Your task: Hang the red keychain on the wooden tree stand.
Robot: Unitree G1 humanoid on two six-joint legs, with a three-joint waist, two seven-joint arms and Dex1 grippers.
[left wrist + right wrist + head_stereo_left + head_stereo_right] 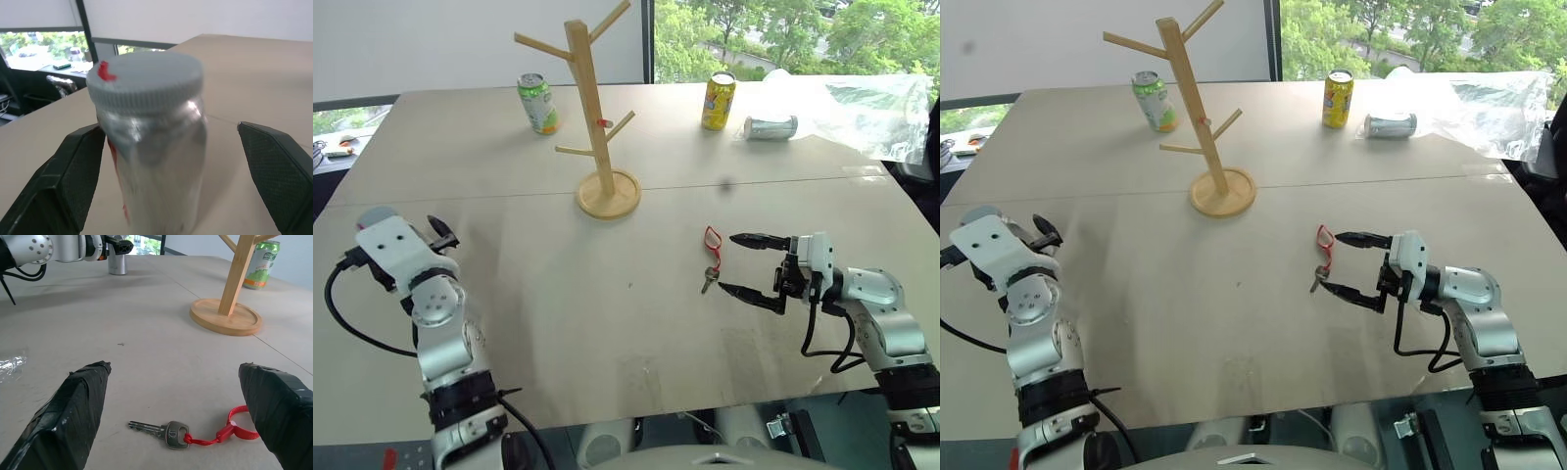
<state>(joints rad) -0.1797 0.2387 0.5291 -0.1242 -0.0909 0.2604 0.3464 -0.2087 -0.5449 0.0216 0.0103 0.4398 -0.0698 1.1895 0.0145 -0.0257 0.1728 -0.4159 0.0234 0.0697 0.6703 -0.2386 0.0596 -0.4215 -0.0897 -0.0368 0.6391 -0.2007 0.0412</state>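
Both eye views look forward and down over the surface [558, 323], sharing the wooden tree stand [592, 117]. Each wrist view looks low along its pincer, close in.

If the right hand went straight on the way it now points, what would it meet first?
Probably nothing close by; it would pass over the red keychain, lying on the table just ahead of the open right hand, between the lines of its two fingers.
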